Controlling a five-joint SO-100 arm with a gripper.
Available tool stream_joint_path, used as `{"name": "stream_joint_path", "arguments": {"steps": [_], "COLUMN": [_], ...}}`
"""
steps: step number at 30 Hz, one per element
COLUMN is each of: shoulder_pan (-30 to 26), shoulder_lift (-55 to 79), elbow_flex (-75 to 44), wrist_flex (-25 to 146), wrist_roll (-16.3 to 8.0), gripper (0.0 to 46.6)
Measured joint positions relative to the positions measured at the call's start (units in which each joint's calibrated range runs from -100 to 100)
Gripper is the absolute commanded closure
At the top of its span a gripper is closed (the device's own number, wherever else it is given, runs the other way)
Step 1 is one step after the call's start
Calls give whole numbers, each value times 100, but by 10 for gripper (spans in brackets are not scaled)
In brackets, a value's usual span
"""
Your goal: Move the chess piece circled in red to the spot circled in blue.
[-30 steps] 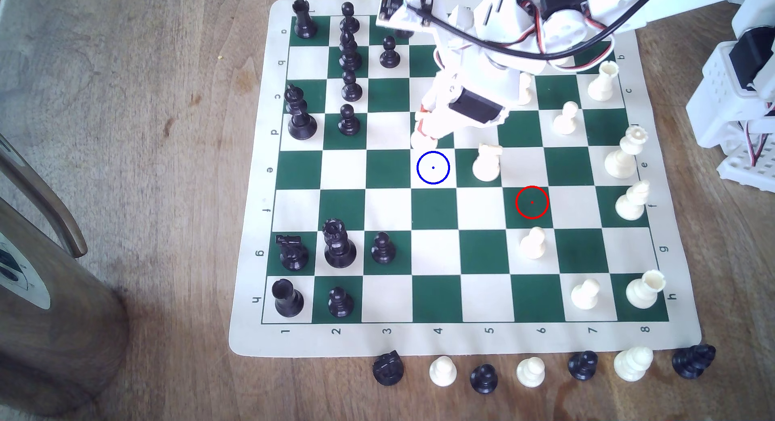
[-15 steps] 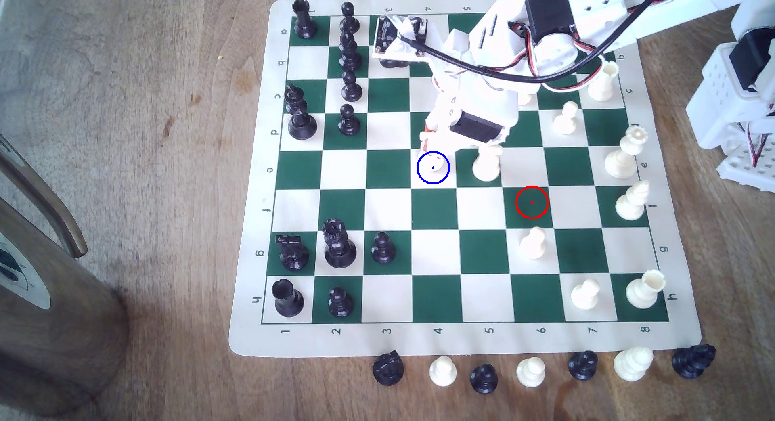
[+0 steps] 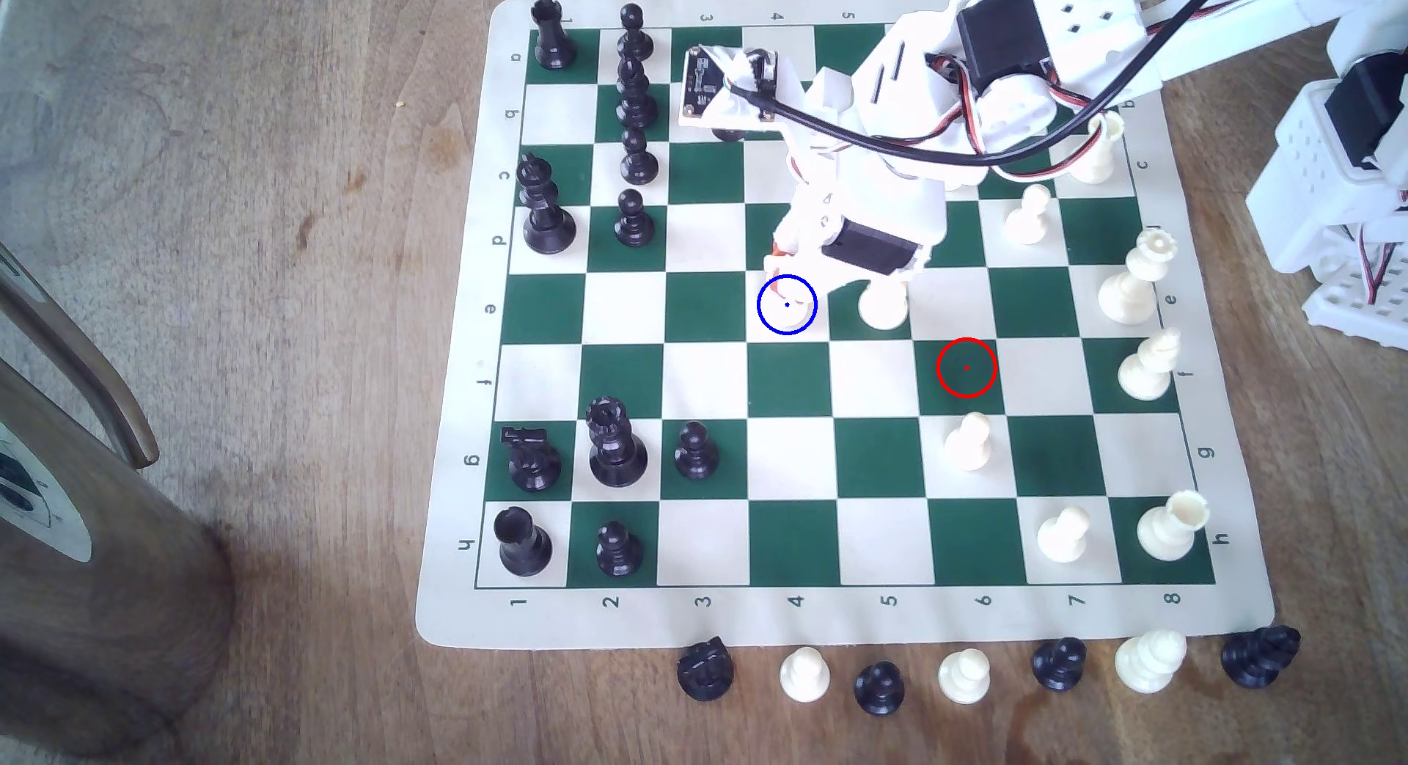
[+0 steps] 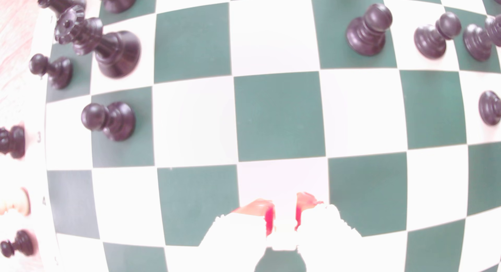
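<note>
My gripper (image 3: 783, 287) hangs over the blue-ringed cream square (image 3: 766, 331), shut on a cream-white chess piece (image 3: 791, 314). The piece's round base shows inside the ring, while its head is hidden by the fingers. I cannot tell whether the base touches the board. In the wrist view the red-padded fingertips (image 4: 260, 207) close on a washed-out white piece (image 4: 283, 228) above a cream square (image 4: 282, 177). The red-ringed green square (image 3: 966, 367) stands bare. A second cream knight (image 3: 884, 306) is one square towards the exterior view's right, partly under the gripper's servo.
Black pawns (image 3: 631, 218) and a black king (image 3: 542, 205) stand at the exterior view's left. Cream pawns (image 3: 968, 443) and back-rank pieces (image 3: 1147, 369) stand at its right. Captured pieces (image 3: 804, 673) line the mat's near edge. A metal cylinder (image 3: 91, 552) is at far left, the arm's base (image 3: 1341, 163) at far right.
The gripper has carried the cream piece from the square above down into the blue ring, and the wrist has dropped lower over the board.
</note>
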Motion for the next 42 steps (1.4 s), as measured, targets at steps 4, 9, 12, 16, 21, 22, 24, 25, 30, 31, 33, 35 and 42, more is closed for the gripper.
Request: {"name": "stream_joint_path", "arguments": {"steps": [4, 9, 12, 16, 21, 22, 24, 25, 30, 31, 33, 35, 42], "shoulder_pan": [7, 7, 7, 7, 44, 59, 59, 66, 199, 265, 339, 531, 538], "shoulder_lift": [0, 0, 0, 0, 0, 0, 0, 0, -84, -235, -436, -1022, -2891], "elbow_flex": [0, 0, 0, 27, 271, 298, 307, 307, 560, 660, 750, 1030, 2494], "wrist_flex": [0, 0, 0, -56, -398, -438, -454, -454, -558, -614, -653, -725, -1299], "wrist_roll": [20, 39, 44, 59, 34, 34, 34, 34, 34, 34, 39, 73, 107], "gripper": [413, 416, 370, 260, 236, 233, 226, 220, 203, 202, 194, 178, 168]}}
